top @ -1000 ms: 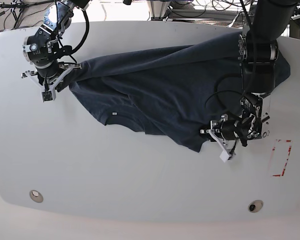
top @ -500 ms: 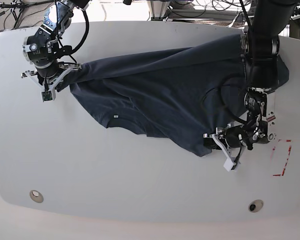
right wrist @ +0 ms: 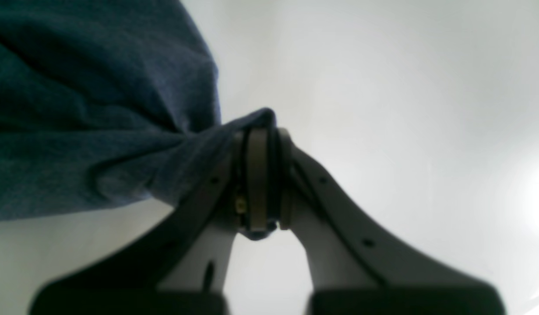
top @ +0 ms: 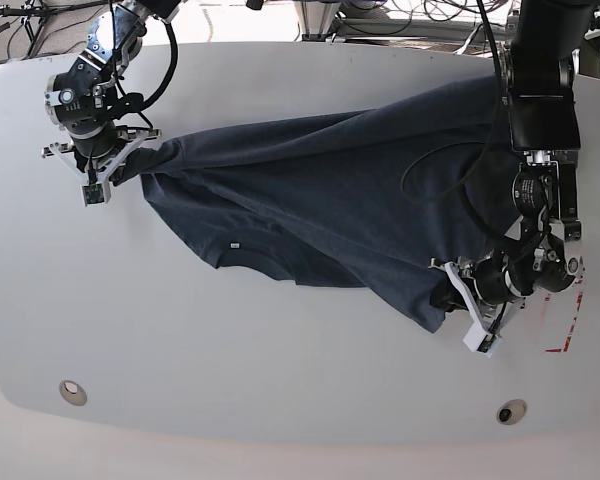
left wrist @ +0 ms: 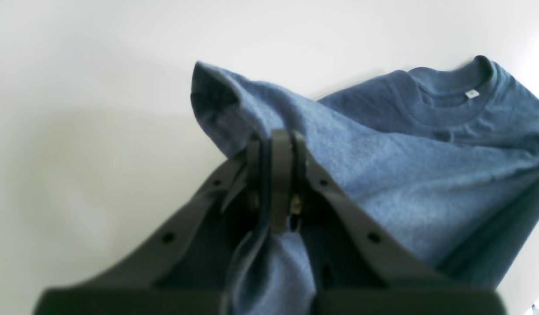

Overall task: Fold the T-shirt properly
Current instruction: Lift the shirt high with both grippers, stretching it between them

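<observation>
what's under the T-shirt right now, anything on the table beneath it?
Only the white table shows around the T-shirt. Nothing pokes out at its edges. Whatever lies beneath is covered by fabric. Left gripper and right gripper pinch its ends.

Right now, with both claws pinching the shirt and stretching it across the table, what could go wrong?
1. The left claw grips only a small corner of the T-shirt; more pull could slip it free.
2. The right claw also holds just a bunched edge, so the same may happen there.
3. The cloth lies creased and skewed, collar off to one side; folding now would likely come out crooked.
</observation>
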Controlling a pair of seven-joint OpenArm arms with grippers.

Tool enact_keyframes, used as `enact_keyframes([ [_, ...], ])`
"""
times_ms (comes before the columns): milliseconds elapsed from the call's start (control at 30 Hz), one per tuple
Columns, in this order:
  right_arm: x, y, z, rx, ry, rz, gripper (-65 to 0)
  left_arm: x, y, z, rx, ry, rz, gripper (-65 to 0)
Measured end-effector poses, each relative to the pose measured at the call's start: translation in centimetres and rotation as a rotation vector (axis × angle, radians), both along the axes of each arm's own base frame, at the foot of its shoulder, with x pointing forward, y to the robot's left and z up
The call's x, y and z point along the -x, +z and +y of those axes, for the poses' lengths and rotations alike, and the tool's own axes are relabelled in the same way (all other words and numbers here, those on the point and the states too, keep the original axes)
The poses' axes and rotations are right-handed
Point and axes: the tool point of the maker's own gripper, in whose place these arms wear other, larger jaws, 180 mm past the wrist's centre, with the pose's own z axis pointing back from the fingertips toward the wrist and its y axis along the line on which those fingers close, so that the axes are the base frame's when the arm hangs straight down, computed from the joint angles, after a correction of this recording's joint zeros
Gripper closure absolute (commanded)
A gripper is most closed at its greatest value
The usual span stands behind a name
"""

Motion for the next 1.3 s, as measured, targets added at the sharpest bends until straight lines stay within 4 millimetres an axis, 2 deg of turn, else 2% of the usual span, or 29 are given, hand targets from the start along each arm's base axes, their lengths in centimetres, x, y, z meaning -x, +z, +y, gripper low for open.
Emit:
enact_keyframes([
  [100,-0.2,0.1,0.1,-0.003,0.002,-0.009,-0.2,1.0,0.9,0.8,-0.053,-0.013,-0.016,0.0],
  [300,-0.6,0.2,0.0,-0.005,0.0,-0.013,-0.2,2.4,4.6,3.0,-0.117,-0.017,-0.149,0.0],
  [433,-1.0,-0.4,0.2,-0.025,-0.001,-0.005,-0.2,3.4,6.0,4.1,-0.18,-0.045,-0.198,0.0],
  [567,-1.2,-0.8,0.4,-0.038,0.0,0.0,-0.2,4.3,7.2,6.5,-0.231,0.006,-0.198,0.0],
  [700,-2.2,-0.1,0.4,-0.039,0.001,-0.028,-0.2,4.4,8.6,8.7,-0.272,0.052,-0.204,0.0],
  [900,-5.7,2.8,0.1,-0.034,0.016,-0.133,-0.2,3.0,12.4,10.4,-0.267,0.122,-0.289,0.0],
  [1033,-7.8,5.3,-1.0,0.0,0.012,-0.197,-0.2,2.1,14.1,9.8,-0.238,0.127,-0.341,0.0],
  [1167,-9.8,7.4,-1.2,0.009,0.007,-0.256,-0.2,1.5,15.5,9.7,-0.226,0.137,-0.374,0.0],
  [1300,-11.9,10.3,-1.6,0.032,0.02,-0.324,-0.2,0.5,18.6,9.9,-0.201,0.172,-0.439,0.0],
])
